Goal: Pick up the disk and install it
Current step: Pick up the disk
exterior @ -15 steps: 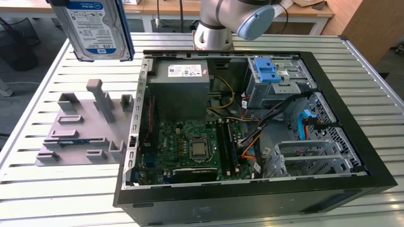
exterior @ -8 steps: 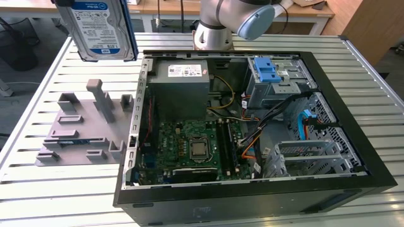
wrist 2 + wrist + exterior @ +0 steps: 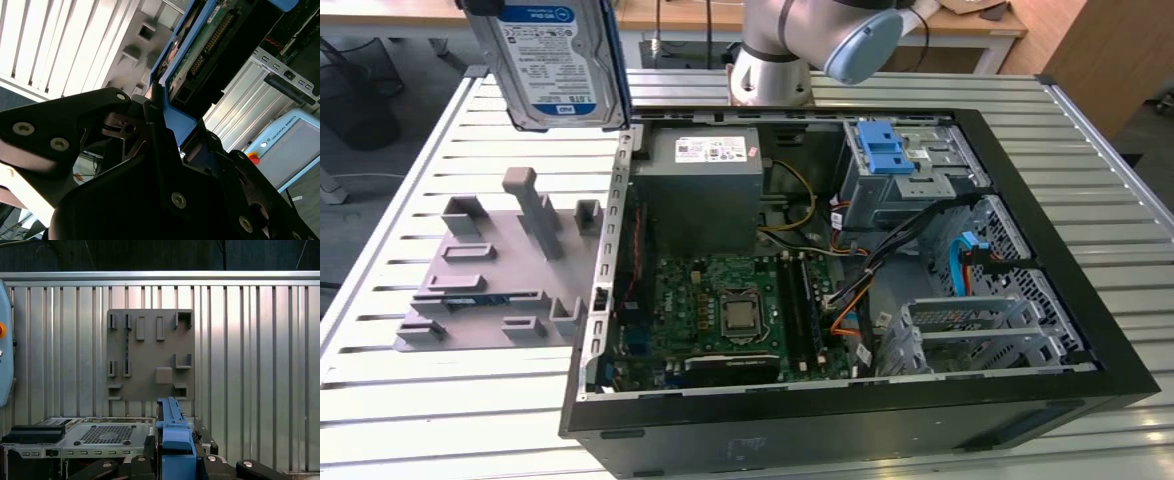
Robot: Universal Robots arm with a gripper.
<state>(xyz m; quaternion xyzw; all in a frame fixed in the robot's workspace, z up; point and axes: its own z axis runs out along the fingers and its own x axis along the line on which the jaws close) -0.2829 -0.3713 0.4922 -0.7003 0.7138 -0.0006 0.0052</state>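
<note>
My gripper (image 3: 159, 111) is clamped on the disk (image 3: 200, 47), its black, screw-studded body pressing the blue frame (image 3: 175, 119) from both sides. The disk runs edge-on away from me, showing its green circuit board (image 3: 192, 60) and a row of connector pins. Beyond it lie the slatted metal table (image 3: 55, 45) with a grey fixture plate (image 3: 137, 42) on it, and, off to one side, a pale box (image 3: 287, 145) with a red button.

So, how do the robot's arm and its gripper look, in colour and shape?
The arm is made of round silver-grey tubes, with a rounded grey-blue cap on one joint. The gripper is matte black, built from angular plates that are fixed with small silver screws.
</note>
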